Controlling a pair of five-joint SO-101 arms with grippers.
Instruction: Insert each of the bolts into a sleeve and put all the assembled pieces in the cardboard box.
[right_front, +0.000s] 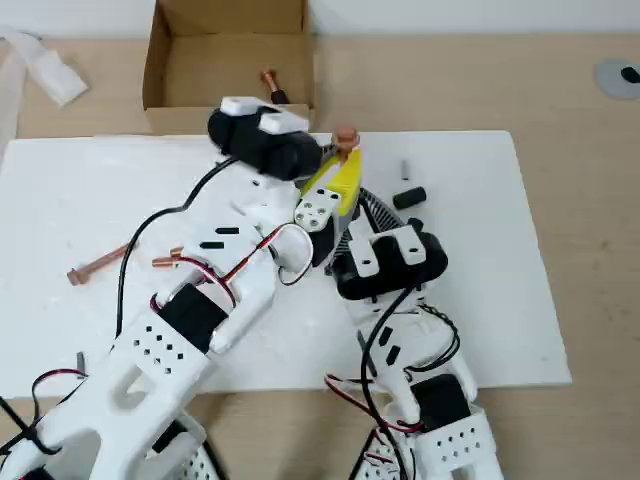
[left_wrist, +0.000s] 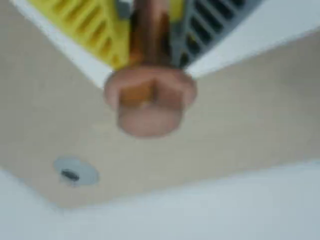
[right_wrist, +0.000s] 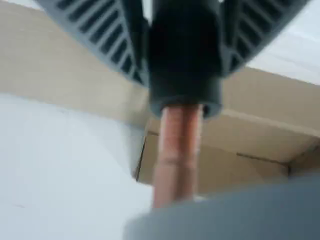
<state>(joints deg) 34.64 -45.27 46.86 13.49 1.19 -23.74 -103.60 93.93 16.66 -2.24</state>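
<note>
Bolt (left_wrist: 150, 95) gripped by left end effector (left_wrist: 150, 56); head at board's (right_front: 500, 250) far edge.

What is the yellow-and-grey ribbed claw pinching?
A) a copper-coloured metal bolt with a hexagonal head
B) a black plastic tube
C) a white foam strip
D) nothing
A: the left gripper is shut on the copper-coloured metal bolt, whose hexagonal head juts out beyond it.

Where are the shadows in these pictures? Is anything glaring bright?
High view: faint soft shadows on the white board, cardboard box dimmer inside; left wrist view: bolt evenly lit, no glare; right wrist view: sleeve dark.
</note>
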